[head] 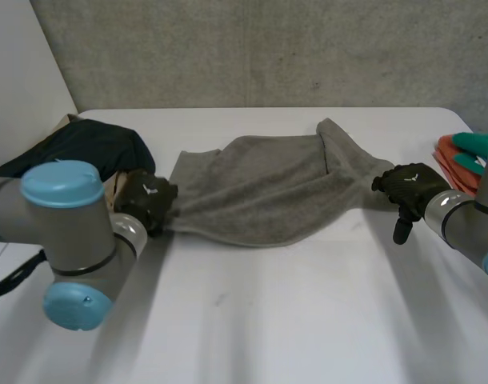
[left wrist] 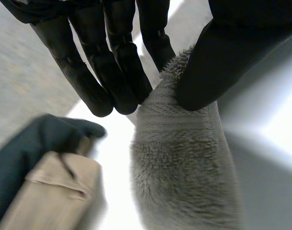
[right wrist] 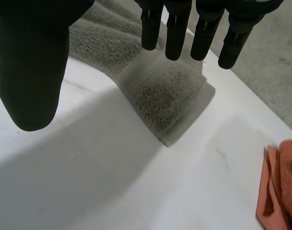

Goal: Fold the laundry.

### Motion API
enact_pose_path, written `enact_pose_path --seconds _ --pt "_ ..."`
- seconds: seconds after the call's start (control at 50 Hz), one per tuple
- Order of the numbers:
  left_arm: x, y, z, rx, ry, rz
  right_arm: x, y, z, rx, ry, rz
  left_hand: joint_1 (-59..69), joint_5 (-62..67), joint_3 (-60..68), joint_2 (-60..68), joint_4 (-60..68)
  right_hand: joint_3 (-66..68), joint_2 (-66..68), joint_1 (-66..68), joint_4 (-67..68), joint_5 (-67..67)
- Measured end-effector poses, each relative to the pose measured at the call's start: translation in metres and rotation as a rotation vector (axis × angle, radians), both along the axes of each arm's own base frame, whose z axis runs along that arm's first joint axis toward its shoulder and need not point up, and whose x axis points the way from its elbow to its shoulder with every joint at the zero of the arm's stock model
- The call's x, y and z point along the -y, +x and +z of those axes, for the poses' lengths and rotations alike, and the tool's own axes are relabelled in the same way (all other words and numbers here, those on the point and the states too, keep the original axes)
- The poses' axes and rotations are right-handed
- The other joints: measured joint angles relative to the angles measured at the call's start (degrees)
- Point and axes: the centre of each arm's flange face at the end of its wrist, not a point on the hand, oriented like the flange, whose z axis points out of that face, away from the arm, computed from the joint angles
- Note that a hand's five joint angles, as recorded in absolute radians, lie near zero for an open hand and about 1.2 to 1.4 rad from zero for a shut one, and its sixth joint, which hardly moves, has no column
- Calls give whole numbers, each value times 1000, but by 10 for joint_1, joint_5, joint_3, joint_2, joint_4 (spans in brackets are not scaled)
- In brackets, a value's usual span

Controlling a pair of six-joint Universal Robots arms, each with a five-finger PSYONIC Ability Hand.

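A grey towel [head: 260, 188] lies stretched across the middle of the white table [head: 268, 320], rumpled, with a fold near its right end. My left hand [head: 146, 200] is at the towel's left corner. In the left wrist view its fingers [left wrist: 122, 72] and thumb pinch the fuzzy towel [left wrist: 184, 167] between them. My right hand [head: 408, 186] hovers at the towel's right end. In the right wrist view its fingers [right wrist: 177, 28] hang straight, thumb apart, just above the folded towel end [right wrist: 170, 96], holding nothing.
A dark garment [head: 84, 144] lies at the table's left over a beige cloth [left wrist: 55, 191], close beside my left hand. Orange cloth [head: 452, 160] and a teal piece [head: 476, 144] sit at the right edge. A grey wall stands behind the table.
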Motion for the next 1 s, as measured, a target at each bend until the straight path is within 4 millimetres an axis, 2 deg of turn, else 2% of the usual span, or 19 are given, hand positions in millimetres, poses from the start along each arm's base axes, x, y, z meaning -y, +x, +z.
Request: enact_pose_path --seconds 0.06,0.14,0.28,0.36,0.44,0.56,0.72,1.0 --pt "-5 1 16 -32 -31 0 -2 0 1 18 21 -35 0 0 0 0 0 -6 -7 -5 -5 -4" --pt "-24 0 44 -91 -41 -41 -11 5 7 82 70 -105 0 0 0 0 0 -7 -7 -5 -5 -7" --pt "-53 -1 80 -162 -19 -105 -21 23 6 189 129 -162 0 0 1 0 0 -15 -7 -15 -14 -15" --pt "-62 0 99 -201 -28 -120 -12 32 -4 204 116 -172 0 0 1 1 0 -11 -7 -12 -12 0" --pt "-64 1 112 -224 -50 -120 7 30 -14 149 74 -177 0 0 1 1 0 31 3 19 24 47" --pt "-59 4 118 -234 -68 -102 28 19 -20 57 30 -158 0 0 1 1 0 58 34 52 57 78" --pt "-50 9 113 -229 -58 -76 48 13 -33 -12 10 -12 0 0 1 1 1 83 60 76 83 102" --pt "-43 13 105 -231 -33 -48 66 12 -50 -16 -14 17 0 0 1 1 1 158 141 146 152 164"
